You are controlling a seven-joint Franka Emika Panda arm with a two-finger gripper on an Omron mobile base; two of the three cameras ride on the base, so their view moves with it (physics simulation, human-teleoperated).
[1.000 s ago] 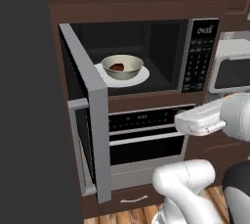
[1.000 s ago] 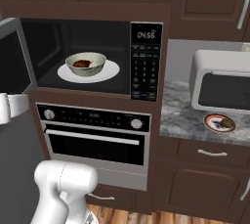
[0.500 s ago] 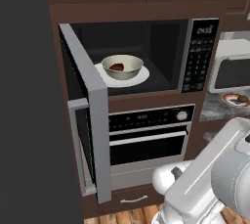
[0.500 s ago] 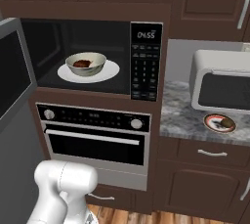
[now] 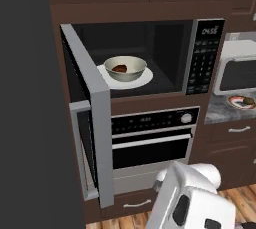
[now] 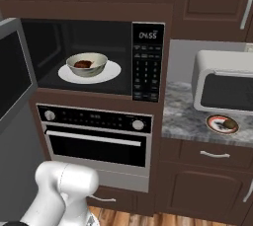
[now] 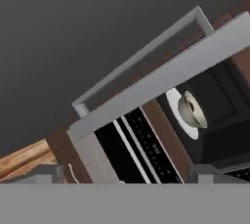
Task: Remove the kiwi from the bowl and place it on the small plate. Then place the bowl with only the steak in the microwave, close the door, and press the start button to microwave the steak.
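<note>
Nearest, the gripper [image 7: 122,176] is showing only two blurred light grey tips at the hand view's bottom edge, so its opening cannot be told. Beyond, the door [image 5: 92,118] is standing wide open to the left, edge-on. Inside the microwave [image 6: 94,57] the bowl [image 6: 87,64] is sitting on a white disc [image 6: 111,73], the steak [image 6: 83,64] partly hidden by its rim. Far right on the granite counter [image 6: 183,116], the right base view is showing the kiwi [image 6: 230,123] lying on the small plate [image 6: 222,124].
</note>
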